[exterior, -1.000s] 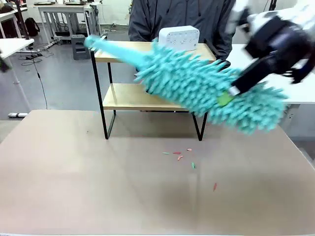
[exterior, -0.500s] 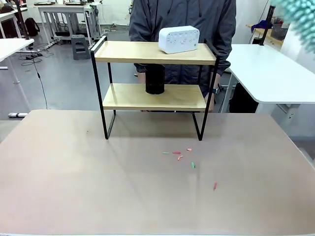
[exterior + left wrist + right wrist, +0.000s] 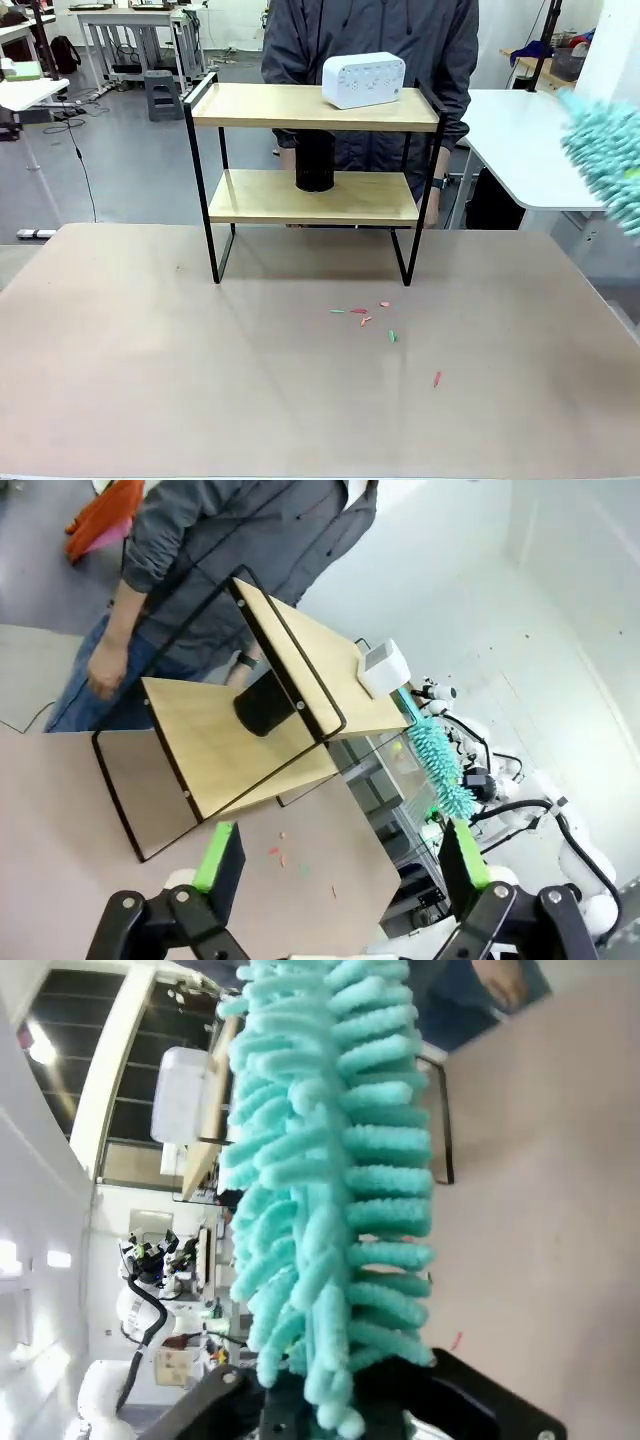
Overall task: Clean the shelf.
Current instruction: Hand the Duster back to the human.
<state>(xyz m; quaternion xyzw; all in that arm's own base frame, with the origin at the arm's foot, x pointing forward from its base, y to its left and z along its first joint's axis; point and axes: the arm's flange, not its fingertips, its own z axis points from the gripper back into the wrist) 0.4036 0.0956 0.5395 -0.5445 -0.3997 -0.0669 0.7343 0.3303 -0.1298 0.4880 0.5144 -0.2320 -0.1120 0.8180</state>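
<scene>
Shelf (image 3: 312, 108) is stood at the far side of the brown table (image 3: 200, 380), legs on the tabletop, with a person (image 3: 370, 30) right behind it. A white box (image 3: 364, 79) is set on the top board, right of centre; a black cylinder (image 3: 315, 160) is placed upright on the lower board. Small red and green scraps (image 3: 365, 315) are scattered on the table in front of the shelf, well apart from its legs. Teal duster (image 3: 605, 160) is seen at the right edge, off the shelf, above the white desk (image 3: 530, 140). Right gripper (image 3: 330, 1400) is clamped on the duster's fluffy head. Left gripper (image 3: 335, 855) is held clear of everything, fingers spread apart.
</scene>
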